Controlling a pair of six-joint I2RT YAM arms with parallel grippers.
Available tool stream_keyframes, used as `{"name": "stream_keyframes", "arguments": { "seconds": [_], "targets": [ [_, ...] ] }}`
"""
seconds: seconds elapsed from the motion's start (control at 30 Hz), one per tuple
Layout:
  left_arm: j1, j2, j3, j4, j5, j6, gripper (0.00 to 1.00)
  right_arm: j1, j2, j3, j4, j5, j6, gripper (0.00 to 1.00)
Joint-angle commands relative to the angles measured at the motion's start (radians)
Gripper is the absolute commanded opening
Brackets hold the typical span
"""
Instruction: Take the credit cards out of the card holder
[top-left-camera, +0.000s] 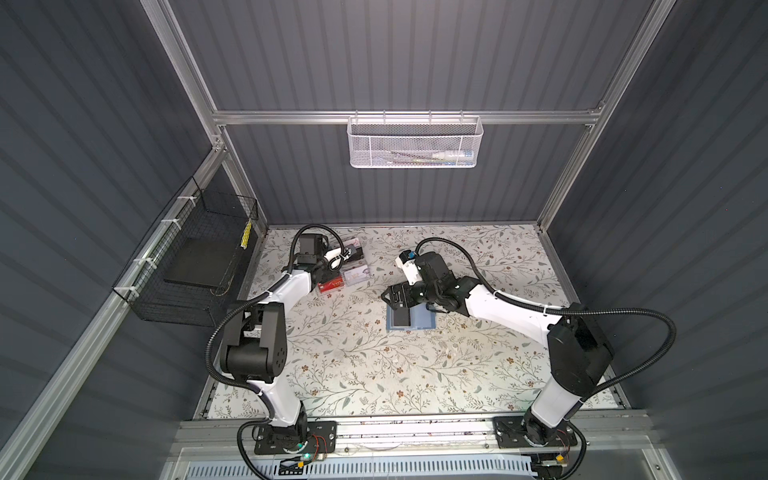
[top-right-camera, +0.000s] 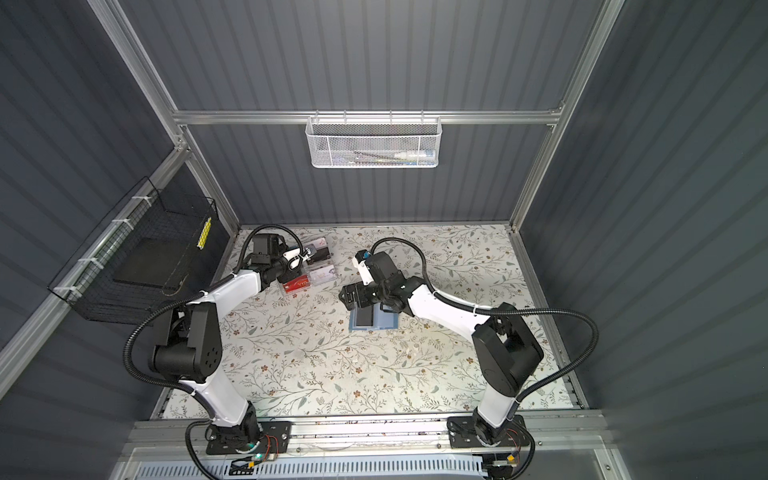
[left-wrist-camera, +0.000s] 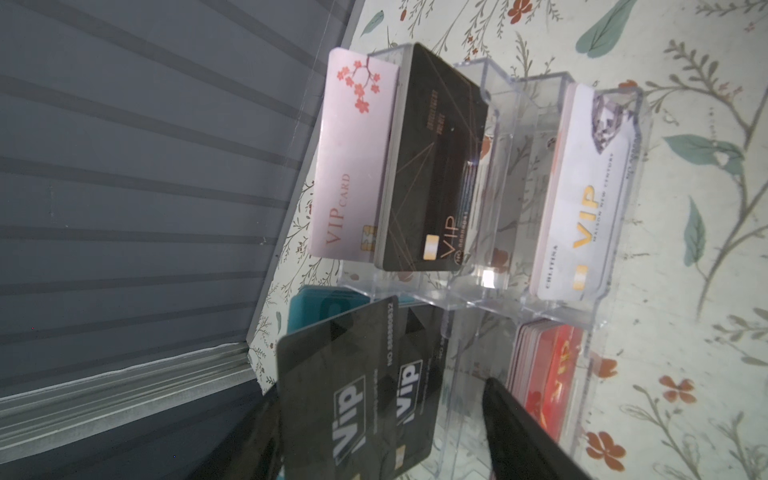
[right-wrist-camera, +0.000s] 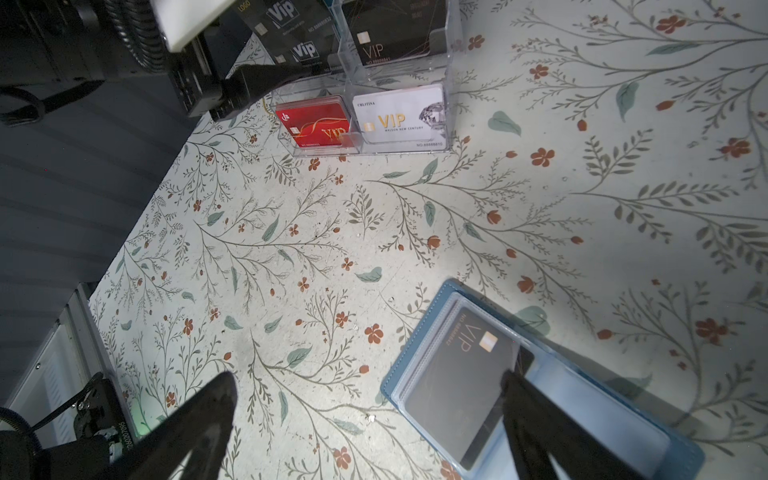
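The slate-blue card holder lies open on the floral table. A black credit card with "VIP" lettering sits in its clear sleeve. My right gripper is open over the holder's edge, one fingertip above that card, the other over bare table. My left gripper is open at the clear acrylic rack. A black "Vip" credit card stands between its fingers, close to one finger, in front of a similar card.
The acrylic rack holds pink, black, white and red cards near the back left. A black wire basket hangs on the left wall. A white mesh basket hangs on the back rail.
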Motion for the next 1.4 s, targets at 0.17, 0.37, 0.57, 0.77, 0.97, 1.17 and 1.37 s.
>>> {"name": "stream_keyframes", "arguments": {
  "seconds": [0.17,0.37,0.57,0.77,0.97,1.17,1.37],
  "targets": [
    [-0.006,0.011,-0.021,-0.026,0.011,0.025,0.74,0.006,0.009,-0.005,-0.001,-0.001,-0.013,0.99],
    [-0.006,0.011,-0.018,-0.06,-0.013,0.064,0.74,0.008,0.008,-0.004,0.0,-0.003,-0.011,0.99],
    [-0.006,0.008,-0.011,-0.081,-0.03,0.086,0.73,0.008,0.006,-0.005,-0.002,-0.001,-0.011,0.99],
    [-0.006,0.011,-0.02,-0.07,-0.04,0.081,0.74,0.01,0.003,-0.006,-0.002,0.001,-0.014,0.99],
    [0.007,-0.023,-0.039,-0.017,0.01,0.009,0.81,0.011,0.004,-0.006,-0.002,0.004,-0.014,0.99],
    [0.016,-0.065,-0.07,0.035,0.044,-0.03,1.0,0.011,0.004,-0.005,-0.002,0.007,-0.016,0.99],
    [0.019,-0.136,-0.104,0.102,0.09,-0.118,1.0,0.011,0.001,-0.006,-0.002,0.01,-0.015,0.99]
  ]
}}
